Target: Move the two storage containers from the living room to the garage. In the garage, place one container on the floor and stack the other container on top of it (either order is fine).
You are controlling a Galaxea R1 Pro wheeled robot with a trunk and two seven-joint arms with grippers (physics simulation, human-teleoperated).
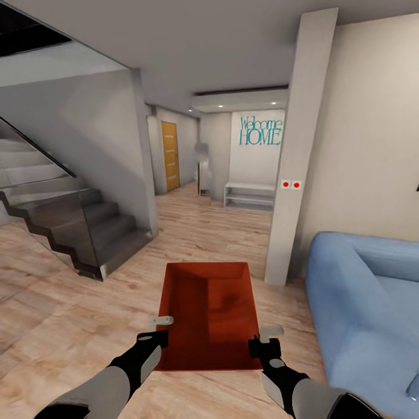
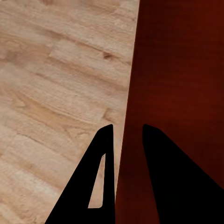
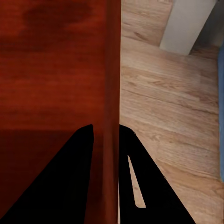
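You carry the storage container [image 1: 209, 317] low centre of the frame, its long axis pointing ahead down the hall. Left gripper [image 1: 158, 329] jaws pinch its left wall, right gripper [image 1: 263, 339] jaws its right wall; keep both level through the orange door [image 1: 169, 156].

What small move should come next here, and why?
Probably drive straight ahead down the hallway toward the orange wooden door. Both the left tool and the right tool already clamp opposite walls of the orange-red lidless rectangular container, carried above the light wood-plank floor, staircase left.
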